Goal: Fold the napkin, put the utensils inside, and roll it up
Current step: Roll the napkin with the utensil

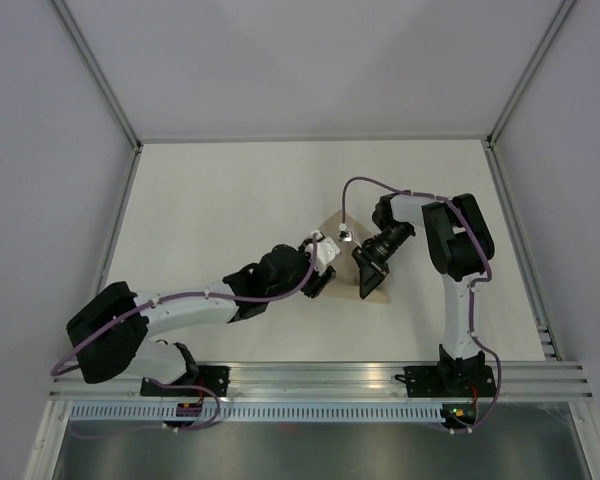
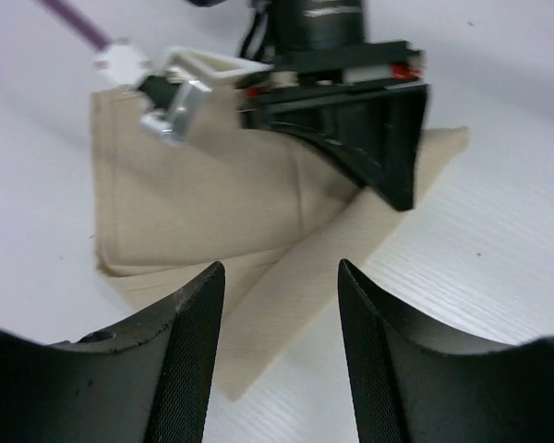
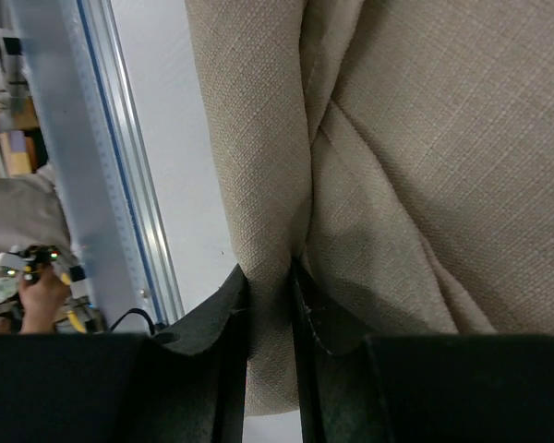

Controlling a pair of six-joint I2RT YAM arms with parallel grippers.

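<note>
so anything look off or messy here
The napkin is folded unevenly: its layers do not line up and one flap juts out diagonally toward the left pincer. The right pincer pinches a bunched ridge of it. No fork shows in any view.

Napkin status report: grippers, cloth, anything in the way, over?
Right gripper shut on a napkin fold. Left gripper open, empty, over the cloth's near edge. Napkin partly folded, no fork in sight. Nothing blocking.

A: Room to pass?
B: Open table (image 1: 230,190) far and left. Centre blocked: right gripper (image 3: 270,281) pinching the napkin (image 2: 194,203), left gripper (image 2: 282,277) just beside, jaws apart.
</note>
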